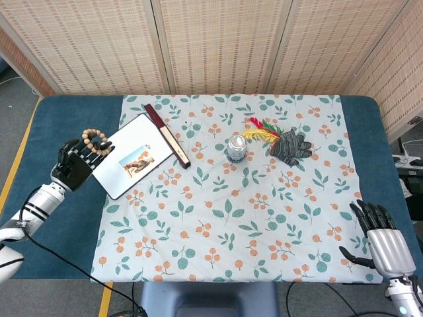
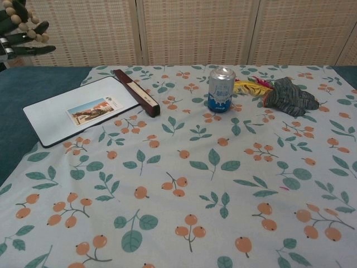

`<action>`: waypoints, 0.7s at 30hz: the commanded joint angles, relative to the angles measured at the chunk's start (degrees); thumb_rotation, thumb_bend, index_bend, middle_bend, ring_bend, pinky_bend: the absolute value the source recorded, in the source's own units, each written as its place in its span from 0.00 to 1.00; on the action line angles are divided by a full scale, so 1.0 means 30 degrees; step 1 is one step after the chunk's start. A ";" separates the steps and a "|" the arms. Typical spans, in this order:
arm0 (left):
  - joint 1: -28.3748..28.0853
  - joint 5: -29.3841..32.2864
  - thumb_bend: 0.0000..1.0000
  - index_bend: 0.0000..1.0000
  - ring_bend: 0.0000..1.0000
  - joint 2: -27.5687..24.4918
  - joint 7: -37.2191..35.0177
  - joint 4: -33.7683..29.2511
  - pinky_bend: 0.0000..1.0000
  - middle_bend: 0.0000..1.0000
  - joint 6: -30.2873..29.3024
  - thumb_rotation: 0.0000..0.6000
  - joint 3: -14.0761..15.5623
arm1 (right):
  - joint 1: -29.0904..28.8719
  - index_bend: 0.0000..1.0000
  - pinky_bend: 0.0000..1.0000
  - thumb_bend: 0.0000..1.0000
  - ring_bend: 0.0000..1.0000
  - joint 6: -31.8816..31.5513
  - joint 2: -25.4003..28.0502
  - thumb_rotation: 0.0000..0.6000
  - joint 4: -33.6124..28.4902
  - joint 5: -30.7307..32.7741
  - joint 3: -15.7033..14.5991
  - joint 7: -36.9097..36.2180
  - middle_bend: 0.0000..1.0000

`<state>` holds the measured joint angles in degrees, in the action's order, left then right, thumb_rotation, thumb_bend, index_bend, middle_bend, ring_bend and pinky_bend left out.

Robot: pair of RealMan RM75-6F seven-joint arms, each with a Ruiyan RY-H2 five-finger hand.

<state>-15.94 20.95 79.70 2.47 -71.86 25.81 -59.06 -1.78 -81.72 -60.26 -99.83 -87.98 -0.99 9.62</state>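
Note:
My left hand (image 1: 75, 162) hovers over the blue table just left of the white board (image 1: 129, 155). It holds a loop of wooden beads (image 1: 95, 140) on its fingers. The chest view shows this hand (image 2: 15, 34) raised at the top left corner with the beads (image 2: 23, 20) draped over it. My right hand (image 1: 386, 246) is at the table's near right corner, fingers spread and holding nothing; only the head view shows it.
A floral cloth (image 1: 231, 218) covers most of the table. On it lie the board with a picture card (image 2: 95, 108), a dark red folded fan (image 1: 168, 135), a drink can (image 2: 222, 89), a grey knitted glove (image 2: 289, 96) and coloured feathers (image 1: 261, 128).

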 commanded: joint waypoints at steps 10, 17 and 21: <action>0.1051 -0.9671 0.41 0.59 0.28 0.1406 0.0620 -0.2237 0.00 0.65 -0.6564 0.12 -0.0533 | -0.0002 0.00 0.00 0.17 0.00 -0.0069 -0.0007 0.66 0.0018 0.0055 0.0024 -0.0027 0.00; 0.1152 -1.2451 0.47 0.63 0.29 0.1343 -0.0994 -0.2701 0.00 0.66 -0.7052 0.12 -0.0197 | 0.0013 0.00 0.00 0.17 0.00 -0.0149 -0.0014 0.66 0.0043 -0.0022 0.0008 -0.0045 0.00; 0.1211 -1.3740 0.56 0.65 0.29 0.1352 -0.1695 -0.2825 0.00 0.67 -0.7127 0.13 -0.0152 | 0.0030 0.00 0.00 0.17 0.00 -0.0211 -0.0028 0.66 0.0041 -0.0006 0.0031 -0.0048 0.00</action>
<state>-12.47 -18.83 83.69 -1.59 -79.99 4.70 -59.67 -1.69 -82.36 -60.34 -99.70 -88.00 -0.90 9.47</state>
